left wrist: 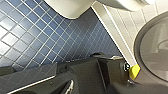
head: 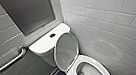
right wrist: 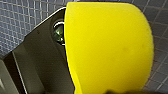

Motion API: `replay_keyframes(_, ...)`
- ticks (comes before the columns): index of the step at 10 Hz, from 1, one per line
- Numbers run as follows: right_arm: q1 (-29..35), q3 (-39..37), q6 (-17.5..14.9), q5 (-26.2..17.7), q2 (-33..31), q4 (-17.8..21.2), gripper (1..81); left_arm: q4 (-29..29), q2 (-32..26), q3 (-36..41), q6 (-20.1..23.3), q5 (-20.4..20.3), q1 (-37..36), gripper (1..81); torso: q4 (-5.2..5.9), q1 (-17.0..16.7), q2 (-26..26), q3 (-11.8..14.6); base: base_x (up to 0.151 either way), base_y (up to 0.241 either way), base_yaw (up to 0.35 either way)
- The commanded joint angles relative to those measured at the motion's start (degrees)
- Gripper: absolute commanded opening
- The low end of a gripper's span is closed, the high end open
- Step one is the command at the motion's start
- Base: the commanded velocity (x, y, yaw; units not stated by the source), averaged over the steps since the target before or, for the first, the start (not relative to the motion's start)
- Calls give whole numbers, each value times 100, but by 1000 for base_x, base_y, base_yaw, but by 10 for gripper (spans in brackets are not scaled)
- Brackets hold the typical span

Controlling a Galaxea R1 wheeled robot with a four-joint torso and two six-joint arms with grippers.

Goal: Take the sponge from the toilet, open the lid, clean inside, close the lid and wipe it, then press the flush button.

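The white toilet (head: 47,46) stands in the corner. Its lid (head: 66,50) is raised and leans back against the tank, greyish underside facing out. Below it the oval seat and bowl (head: 88,72) are uncovered. The dark round flush button (head: 52,35) sits in the middle of the tank top. In the right wrist view the yellow sponge (right wrist: 107,47) looms very close, with my right gripper (right wrist: 110,87) shut on it over blue floor tiles. A corner of the sponge (left wrist: 135,71) also shows beside dark robot parts. My left gripper (left wrist: 100,72) is open and holds nothing.
A metal grab bar (head: 9,63) runs along the grey tiled wall on the left. White wall tiles (head: 112,22) close in on the right of the toilet. Blue mosaic floor (left wrist: 37,37) lies beside the toilet's white base (left wrist: 72,7).
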Motion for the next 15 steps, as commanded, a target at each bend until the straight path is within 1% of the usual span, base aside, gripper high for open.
replay_keyframes(1,-383,-469,-11,249,68,-276,10,-927,-396,306,-4,227,-1031,811,0,-2,0,0,0,0,0)
replay_keyframes(2,-549,-842,6,711,175,-250,10,-1255,-440,297,-92,183,-1251,811,0,0,0,0,0,0,0)
replay_keyframes(3,-716,-1373,6,1347,366,-223,10,-1830,-501,271,-423,-112,-1452,811,0,-2,0,0,0,0,0)
replay_keyframes(4,-796,-1857,6,1710,621,-206,10,-2106,-519,306,-652,-491,-1585,811,0,-2,0,0,0,0,0)
replay_keyframes(5,-840,-2412,32,1810,919,-223,10,-2222,-502,341,-942,-739,-1699,811,0,0,0,0,0,0,0)
replay_keyframes(6,-884,-2937,17,1827,1234,-258,10,-2222,-484,333,-1352,-896,-1805,811,0,-2,0,0,0,0,0)
replay_keyframes(7,-911,-3299,-2,1914,1456,-258,10,-2213,-519,315,-1611,-1046,-1893,811,0,-2,0,0,0,0,0)
replay_keyframes(8,-928,-3636,-2,2134,1624,-250,10,-2222,-589,306,-1848,-1144,-1998,811,0,0,0,0,0,0,0)
replay_keyframes(9,-928,-3855,-2,2301,1721,-267,10,-2213,-625,262,-2197,-1170,-2121,811,0,0,0,0,0,0,0)
replay_keyframes(12,-911,-4094,-2,2346,1897,-276,10,-2205,-686,139,-3142,-1619,-2376,811,0,0,0,0,0,0,0)
replay_keyframes(14,-893,-4103,-2,2337,1906,-311,10,-2213,-677,7,-3414,-1689,-2683,811,0,0,0,0,0,0,0)
replay_keyframes(15,-885,-4103,-2,2337,1906,-311,10,-2213,-660,-134,-3660,-1698,-2763,811,0,0,0,0,0,0,0)
